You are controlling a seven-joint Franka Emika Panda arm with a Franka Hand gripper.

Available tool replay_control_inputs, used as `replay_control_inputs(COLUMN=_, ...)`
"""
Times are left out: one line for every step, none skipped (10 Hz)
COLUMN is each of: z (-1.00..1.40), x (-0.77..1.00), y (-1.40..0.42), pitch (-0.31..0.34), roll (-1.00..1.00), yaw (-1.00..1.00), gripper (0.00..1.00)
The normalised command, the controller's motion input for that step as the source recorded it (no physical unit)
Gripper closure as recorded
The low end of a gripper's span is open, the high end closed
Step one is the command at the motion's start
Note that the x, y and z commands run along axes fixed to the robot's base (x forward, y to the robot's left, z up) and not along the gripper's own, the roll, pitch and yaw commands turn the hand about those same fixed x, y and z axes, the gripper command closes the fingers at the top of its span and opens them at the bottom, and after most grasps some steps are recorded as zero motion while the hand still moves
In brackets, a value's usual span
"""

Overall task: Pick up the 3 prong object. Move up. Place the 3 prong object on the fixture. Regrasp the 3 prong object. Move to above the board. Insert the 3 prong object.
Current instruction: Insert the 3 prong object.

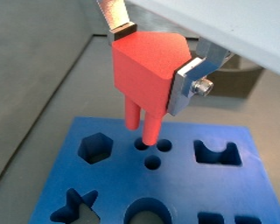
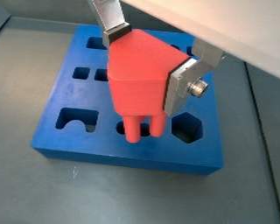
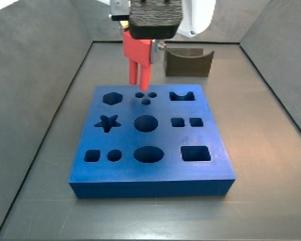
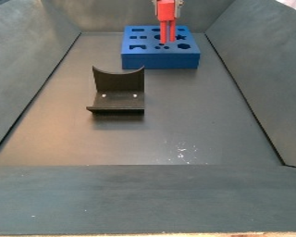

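Note:
My gripper [image 1: 154, 58] is shut on the red-orange 3 prong object [image 1: 146, 72], its silver fingers [image 1: 187, 80] clamping the block's two sides. The prongs point down, their tips just over the small round holes [image 1: 153, 149] of the blue board [image 1: 108, 188]. Both side views show the 3 prong object [image 3: 139, 58] hanging over the board's [image 3: 153, 184] edge, near the three small holes. The gripper [image 2: 147, 59] and piece [image 2: 139, 83] also show above the board [image 2: 60, 144] in a wrist view. The dark fixture [image 3: 188, 63] stands beyond the board, empty.
The board has star, hexagon, crown, round and square cutouts. Grey bin walls [image 3: 46, 113] rise on all sides. In a side view the fixture [image 4: 116, 93] sits on the dark floor, apart from the board [image 4: 163, 54].

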Motion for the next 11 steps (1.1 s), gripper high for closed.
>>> replay_control_inputs(z=-0.08, x=0.15, y=0.01, pitch=-0.389, roll=-0.17, yaw=-0.52, gripper=1.00)
replay_control_inputs(z=-0.23, x=0.05, y=0.00, pitch=-0.243, roll=-0.01, yaw=-0.50, gripper=1.00)
replay_control_inputs(z=-0.29, x=0.00, y=0.00, pitch=-0.140, roll=0.00, yaw=-0.53, gripper=1.00)
replay_control_inputs(z=-0.35, x=0.00, y=-0.06, pitch=-0.066, roll=0.02, yaw=-0.57, gripper=1.00)
replay_control_inputs(z=-0.26, x=-0.07, y=-0.08, pitch=0.000, roll=0.00, yaw=-0.47, gripper=1.00)
replay_control_inputs(z=-0.03, x=0.00, y=0.00, pitch=0.000, roll=0.00, yaw=0.00, gripper=1.00)
replay_control_inputs(z=-0.13, x=-0.21, y=-0.25, pitch=-0.031, roll=0.00, yaw=-0.41, gripper=1.00)
replay_control_inputs(z=-0.21, x=-0.10, y=-0.07, pitch=-0.211, roll=0.00, yaw=-0.24, gripper=1.00)
replay_control_inputs(z=0.00, x=0.00, y=0.00, pitch=0.006, roll=0.00, yaw=0.00, gripper=1.00)
replay_control_inputs(z=-0.17, x=0.07, y=0.05, pitch=0.000, roll=0.00, yaw=0.01, gripper=1.00)
replay_control_inputs(z=-0.22, x=0.13, y=0.09, pitch=0.006, roll=0.00, yaw=0.01, gripper=1.00)
